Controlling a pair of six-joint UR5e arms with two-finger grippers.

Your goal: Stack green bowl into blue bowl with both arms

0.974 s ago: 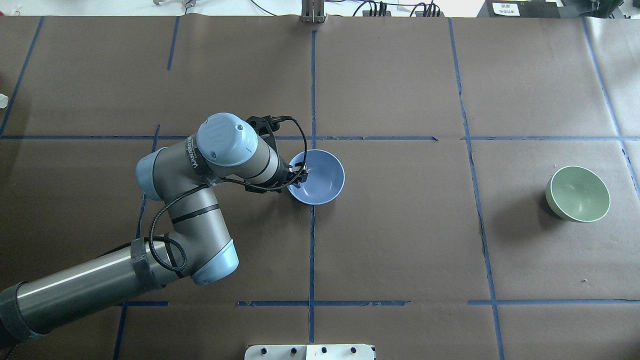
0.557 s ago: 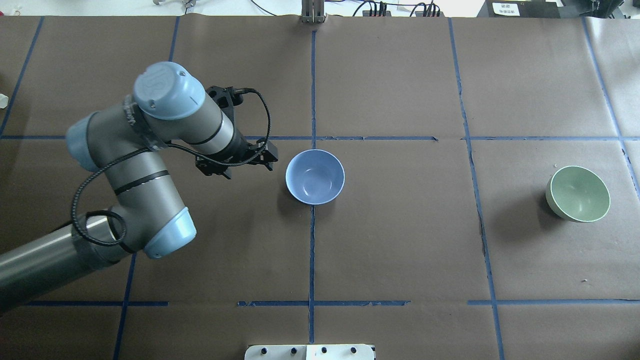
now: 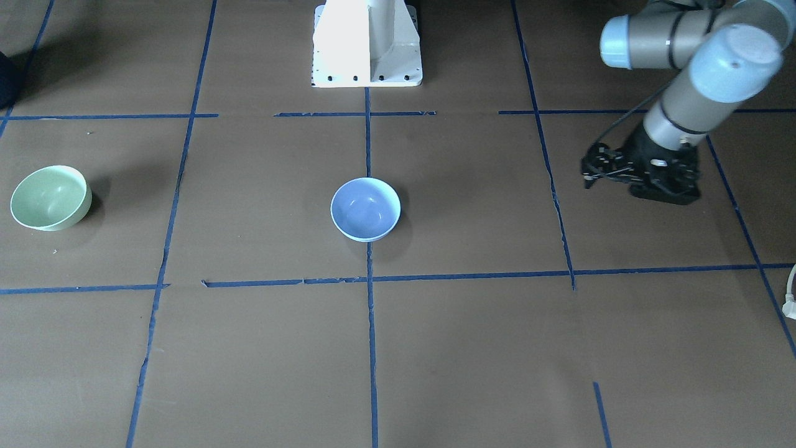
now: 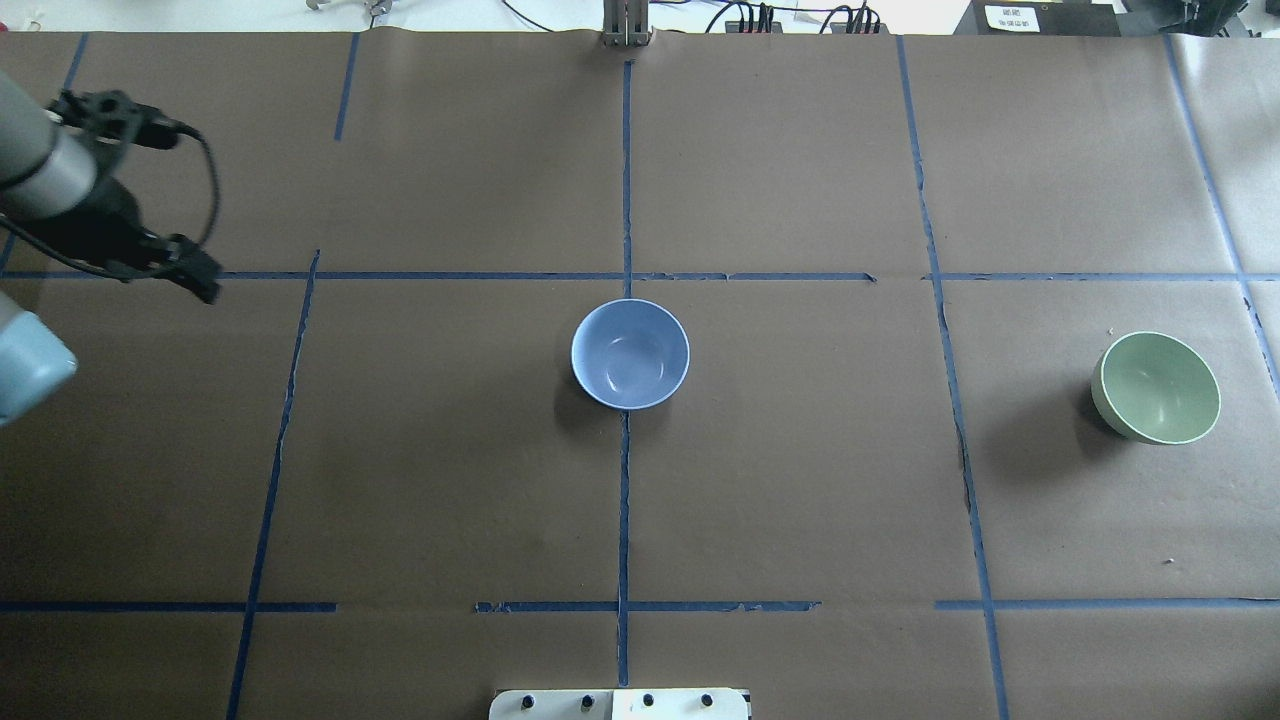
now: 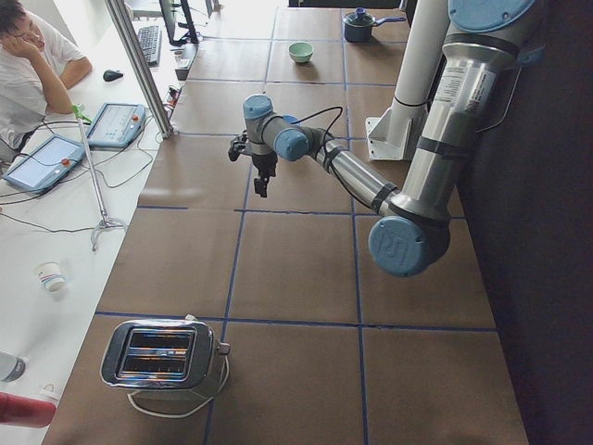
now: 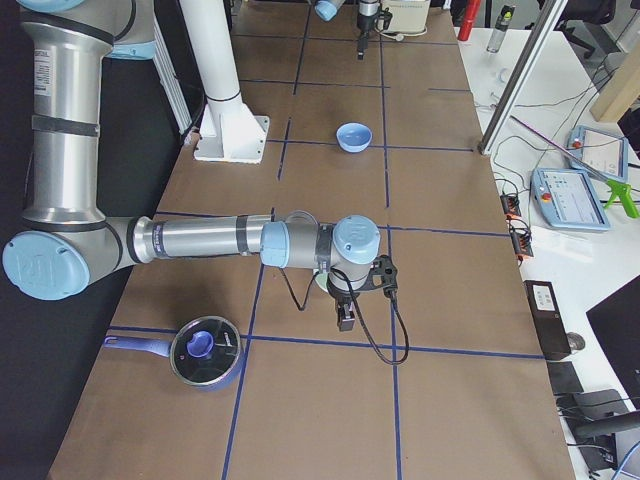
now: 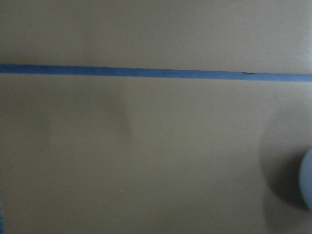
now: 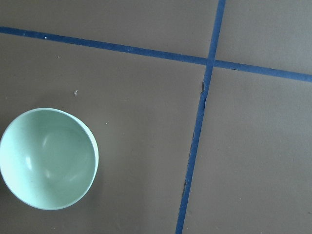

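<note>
In the exterior right view the nearest thing is a lidded blue pan (image 6: 205,352) at lower left. Just past it the right gripper (image 6: 345,318) hangs fingers-down at frame centre, and the green bowl (image 8: 48,158) peeks out from behind its wrist. From this side view I cannot tell whether the claw is wide or narrow. Higher in the frame the blue bowl (image 6: 353,136) sits upright and empty at mid-table. Farthest, at the top edge, the left gripper (image 5: 260,189) hangs well apart from it. No view shows its finger gap plainly, so I cannot tell its state either.

The step in hand looks like the right arm's pick of the green bowl, with stacking not yet begun. To do it well, bring the bowl's wall between the fingers, one inside the rim and one outside. Grip firmly, since the glossy wall may slip, then lift straight and carry level. Lower it centred over the blue bowl and release low.

The overhead and front-facing views show the two bowls well apart, but no right arm at all; only the exterior right view places it. The right wrist view adds that the green bowl lies in its lower left corner, off-centre, with no fingers in shot. The left wrist view is blurred and shows little beyond a tape line (image 7: 146,72).
</note>
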